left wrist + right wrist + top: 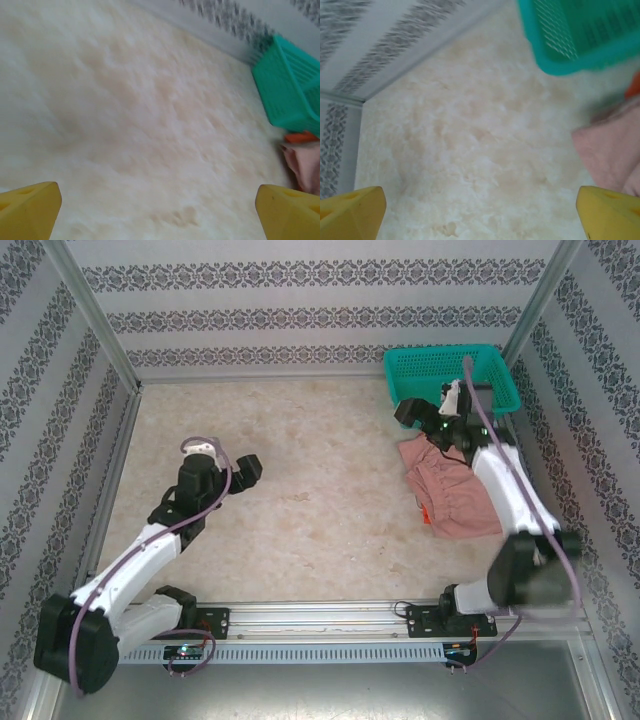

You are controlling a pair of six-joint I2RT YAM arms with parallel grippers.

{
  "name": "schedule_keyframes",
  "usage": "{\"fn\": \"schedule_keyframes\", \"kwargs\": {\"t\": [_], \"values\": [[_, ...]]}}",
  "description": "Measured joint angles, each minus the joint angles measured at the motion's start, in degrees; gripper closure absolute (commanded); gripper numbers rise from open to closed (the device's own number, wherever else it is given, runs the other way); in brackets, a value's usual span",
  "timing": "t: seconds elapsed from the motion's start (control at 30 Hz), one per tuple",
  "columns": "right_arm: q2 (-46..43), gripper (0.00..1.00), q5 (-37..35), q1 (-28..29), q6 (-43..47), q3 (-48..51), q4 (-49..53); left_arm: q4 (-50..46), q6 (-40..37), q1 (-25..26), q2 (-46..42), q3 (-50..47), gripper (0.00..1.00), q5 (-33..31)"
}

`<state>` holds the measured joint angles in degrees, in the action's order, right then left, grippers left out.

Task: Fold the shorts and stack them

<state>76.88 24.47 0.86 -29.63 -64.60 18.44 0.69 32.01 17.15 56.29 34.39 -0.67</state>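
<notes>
The dusty pink shorts (455, 490) lie folded on the table at the right, partly under my right arm. A sliver of red-orange shorts (425, 512) peeks out beneath their left edge. In the left wrist view the pink shorts (305, 165) and the red-orange shorts (301, 136) sit at the right edge. My right gripper (407, 413) hovers just left of the pile's far end, open with nothing between its yellow fingertips (610, 212); the pink shorts (610, 150) are to its right. My left gripper (248, 470) is open over bare table at the left, its fingertips (27, 210) spread wide.
A teal mesh basket (450, 375) stands at the back right, just behind the shorts and close to my right gripper. The basket (580, 30) fills the upper right of the right wrist view. Patterned walls enclose the table on three sides.
</notes>
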Motion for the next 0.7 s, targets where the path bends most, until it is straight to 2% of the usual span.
{"fn": "schedule_keyframes", "kwargs": {"t": [0.1,0.2,0.3,0.43,0.53,0.7], "values": [[-12.5,0.02,-6.1,2.2,5.6,14.7,-12.9,4.5,-9.2,-1.3,-4.8,-3.7,0.00,-8.9],[-17.5,0.02,-13.5,2.3,10.8,28.2,-22.9,12.4,-16.3,-3.3,-5.4,-10.2,0.00,-15.1],[-15.0,0.02,-18.6,2.3,16.4,36.4,-28.3,19.7,-21.1,-6.1,-0.1,-15.7,0.00,-19.1],[-8.3,0.02,-20.9,2.3,23.7,39.8,-37.4,32.3,-25.2,-9.5,11.8,-19.6,0.00,-21.0],[-1.7,0.02,-21.1,2.3,27.7,40.1,-46.0,42.9,-27.6,-11.1,21.1,-20.5,0.00,-20.5],[5.0,0.02,-20.5,1.4,30.1,40.0,-52.9,52.0,-28.9,-13.3,29.4,-19.1,0.00,-17.2]]}}
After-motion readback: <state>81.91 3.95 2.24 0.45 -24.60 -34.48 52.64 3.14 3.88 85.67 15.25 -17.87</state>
